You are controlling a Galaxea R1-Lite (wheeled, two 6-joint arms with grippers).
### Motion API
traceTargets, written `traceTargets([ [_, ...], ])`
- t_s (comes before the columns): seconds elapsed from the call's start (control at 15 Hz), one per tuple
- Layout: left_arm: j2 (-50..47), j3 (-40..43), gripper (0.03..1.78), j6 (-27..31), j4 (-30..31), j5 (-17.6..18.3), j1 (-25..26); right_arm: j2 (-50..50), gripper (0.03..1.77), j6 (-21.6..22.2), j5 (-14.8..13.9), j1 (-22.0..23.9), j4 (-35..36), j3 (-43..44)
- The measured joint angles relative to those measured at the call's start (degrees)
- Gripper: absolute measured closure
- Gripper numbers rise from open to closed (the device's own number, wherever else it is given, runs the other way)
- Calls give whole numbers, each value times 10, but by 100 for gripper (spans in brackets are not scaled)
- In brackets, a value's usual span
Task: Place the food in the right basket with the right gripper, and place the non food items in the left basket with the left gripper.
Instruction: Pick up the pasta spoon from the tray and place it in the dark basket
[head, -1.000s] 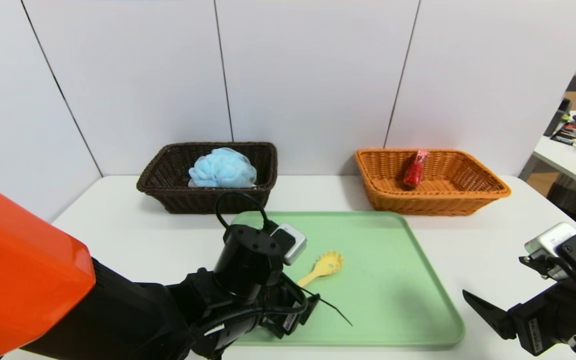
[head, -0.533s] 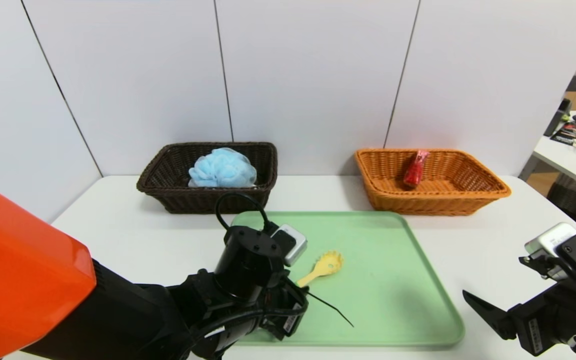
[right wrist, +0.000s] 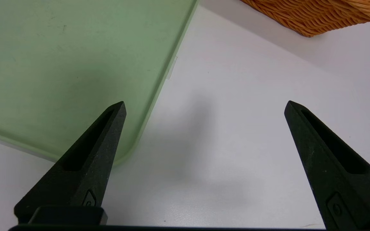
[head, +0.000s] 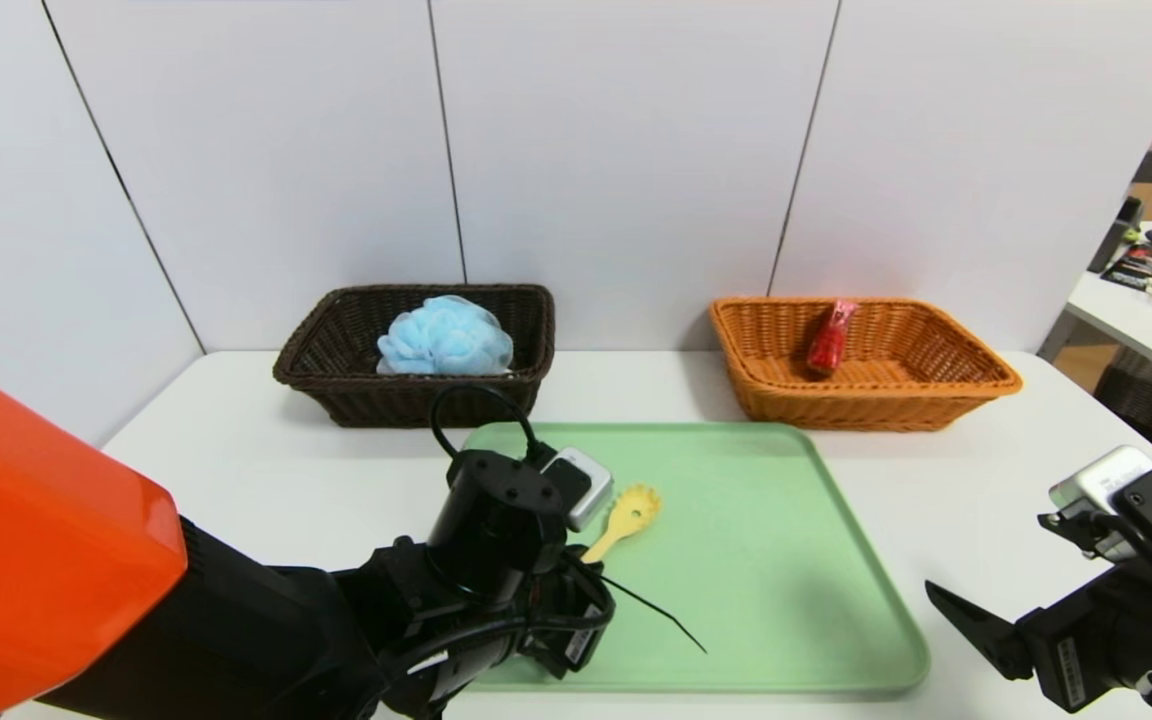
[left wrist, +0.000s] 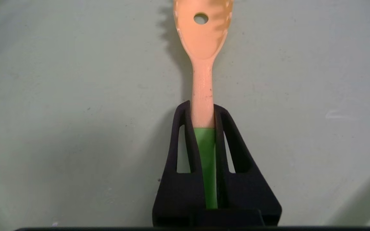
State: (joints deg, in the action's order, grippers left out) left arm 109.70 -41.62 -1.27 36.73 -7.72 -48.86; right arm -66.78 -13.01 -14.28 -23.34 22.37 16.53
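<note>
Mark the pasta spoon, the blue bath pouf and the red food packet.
pasta spoon [left wrist: 202,93], left wrist view, on its handle.
blue bath pouf [head: 445,338], head view, its middle.
red food packet [head: 827,343], head view, its body.

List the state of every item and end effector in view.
Left end effector: shut on spoon handle.
Right end effector: open, empty, parked over table.
Yellow plastic slotted spoon: gripped, over green tray.
Blue mesh sponge: in dark brown wicker basket.
Red food packet: in orange wicker basket.
</note>
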Motion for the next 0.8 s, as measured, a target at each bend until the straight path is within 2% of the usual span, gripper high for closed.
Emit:
traceTargets([
  [0.2, -36, -12, 165, 18, -2, -6, -4, 0, 10, 0, 0, 0, 0, -1],
  [0.47, -106, -38, 165, 70, -10, -42, -16, 0, 10, 0, 0, 0, 0, -4],
  [0.67, -146, -80, 165, 76, -53, -68, -7, 0, 10, 0, 0, 0, 1, -4],
  [0.8, -161, -115, 165, 77, -91, -69, 25, 3, 10, -5, 0, 0, 0, -4],
])
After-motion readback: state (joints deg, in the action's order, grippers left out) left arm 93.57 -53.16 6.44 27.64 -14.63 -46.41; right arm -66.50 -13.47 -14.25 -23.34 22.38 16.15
